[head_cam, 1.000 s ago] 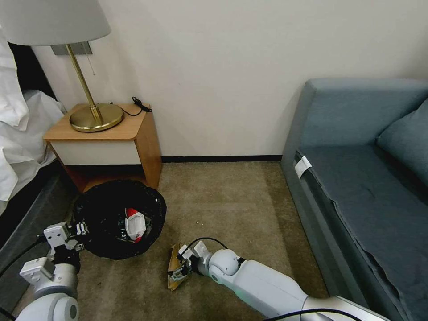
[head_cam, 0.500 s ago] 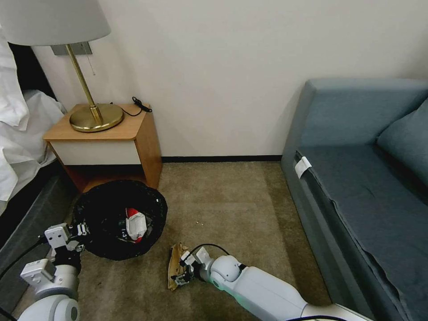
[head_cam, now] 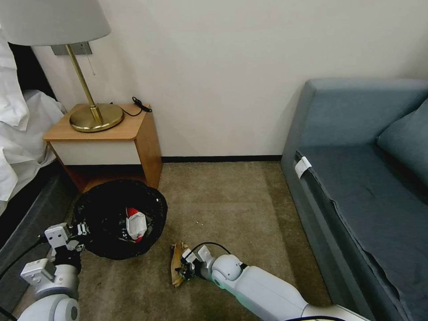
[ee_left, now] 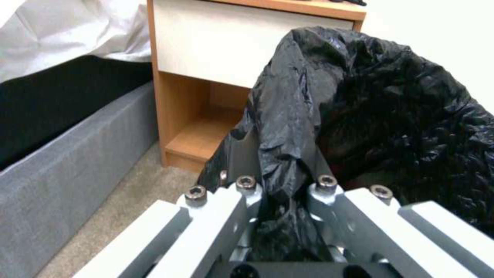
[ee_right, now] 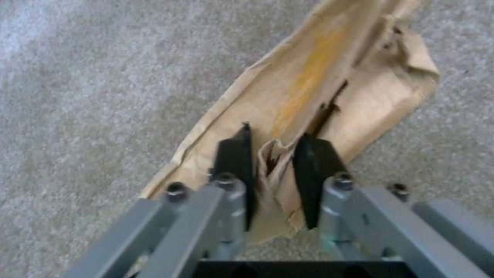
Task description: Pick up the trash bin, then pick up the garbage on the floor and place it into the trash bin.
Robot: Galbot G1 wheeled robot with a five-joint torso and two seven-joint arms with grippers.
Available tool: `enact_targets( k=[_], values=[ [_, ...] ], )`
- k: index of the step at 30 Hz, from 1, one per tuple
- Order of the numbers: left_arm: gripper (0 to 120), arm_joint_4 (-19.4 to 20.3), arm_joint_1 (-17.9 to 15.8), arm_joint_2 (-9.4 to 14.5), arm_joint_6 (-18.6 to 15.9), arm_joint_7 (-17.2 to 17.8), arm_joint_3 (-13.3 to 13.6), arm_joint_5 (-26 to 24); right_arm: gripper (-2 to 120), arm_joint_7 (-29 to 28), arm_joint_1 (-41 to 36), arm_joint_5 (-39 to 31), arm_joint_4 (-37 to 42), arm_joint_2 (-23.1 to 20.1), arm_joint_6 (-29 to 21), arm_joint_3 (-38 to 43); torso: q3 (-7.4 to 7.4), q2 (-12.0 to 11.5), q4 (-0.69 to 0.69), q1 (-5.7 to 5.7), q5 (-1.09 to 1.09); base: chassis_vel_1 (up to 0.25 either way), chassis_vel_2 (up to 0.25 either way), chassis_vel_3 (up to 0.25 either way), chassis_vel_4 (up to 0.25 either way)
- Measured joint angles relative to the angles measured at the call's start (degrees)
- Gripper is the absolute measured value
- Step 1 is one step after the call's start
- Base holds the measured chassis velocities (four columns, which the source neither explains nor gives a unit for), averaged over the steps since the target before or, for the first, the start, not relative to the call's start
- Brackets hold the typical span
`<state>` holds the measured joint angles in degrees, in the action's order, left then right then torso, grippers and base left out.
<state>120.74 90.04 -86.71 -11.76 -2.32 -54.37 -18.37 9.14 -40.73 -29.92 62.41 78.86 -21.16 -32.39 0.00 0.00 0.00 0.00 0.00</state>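
The trash bin [head_cam: 111,209], lined with a wrinkly black bag, is held up off the carpet in front of the nightstand. A red-and-white packet [head_cam: 135,224] lies inside it. My left gripper [head_cam: 81,230] is at the bin's near-left rim. In the left wrist view the left gripper [ee_left: 280,164] is shut on a fold of the bin's [ee_left: 391,116] black liner. To the right of the bin, a piece of garbage, a tan paper scrap [head_cam: 176,261], lies on the floor. My right gripper [head_cam: 183,269] is low over it. In the right wrist view the right gripper [ee_right: 273,154] pinches a raised fold of the paper scrap [ee_right: 308,77].
A wooden nightstand [head_cam: 133,129] with a brass lamp [head_cam: 96,117] stands just behind the bin. A bed with white sheets [head_cam: 18,133] borders the left, a blue-grey sofa [head_cam: 370,178] the right. Open carpet [head_cam: 232,200] lies between them.
My right gripper has settled lower onto the paper scrap, and the scrap has bunched up slightly. The bin and my left gripper have barely moved.
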Motion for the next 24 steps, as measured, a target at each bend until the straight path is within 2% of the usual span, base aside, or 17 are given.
enact_targets(
  k=[2, 4, 14, 24],
  values=[
    [4, -0.3, 0.0, 0.1, 0.1, 0.0, 0.0, 0.0, 4, 0.1, -0.3, 0.5, 0.3, -0.3, 0.3, 1.0, 0.0, 0.0, 0.0, 0.0, 0.0, 0.0, 0.0, 0.0, 0.0],
    [4, -0.4, 0.0, 0.2, 0.2, 0.0, 0.0, 0.0, 0, 0.2, -0.5, 0.6, 0.6, -0.4, 0.4, 1.5, 0.0, 0.0, 0.0, 0.0, 0.0, 0.0, 0.0, 0.0, 0.0],
    [4, -1.4, 0.7, 0.7, 1.1, 0.1, -0.6, -1.2, 0, 1.2, -1.4, 3.1, 2.4, -1.2, 1.6, 7.5, 0.0, 0.0, 0.0, 0.0, 0.0, 0.0, 0.0, 0.0, 0.0],
    [4, -1.9, 0.5, 1.7, 1.1, 0.2, -0.4, -2.1, 0, 1.9, -2.5, 5.2, 6.3, -1.5, 3.5, 20.5, 0.0, 0.0, 0.0, 0.0, 0.0, 0.0, 0.0, 0.0, 0.0]
  ],
)
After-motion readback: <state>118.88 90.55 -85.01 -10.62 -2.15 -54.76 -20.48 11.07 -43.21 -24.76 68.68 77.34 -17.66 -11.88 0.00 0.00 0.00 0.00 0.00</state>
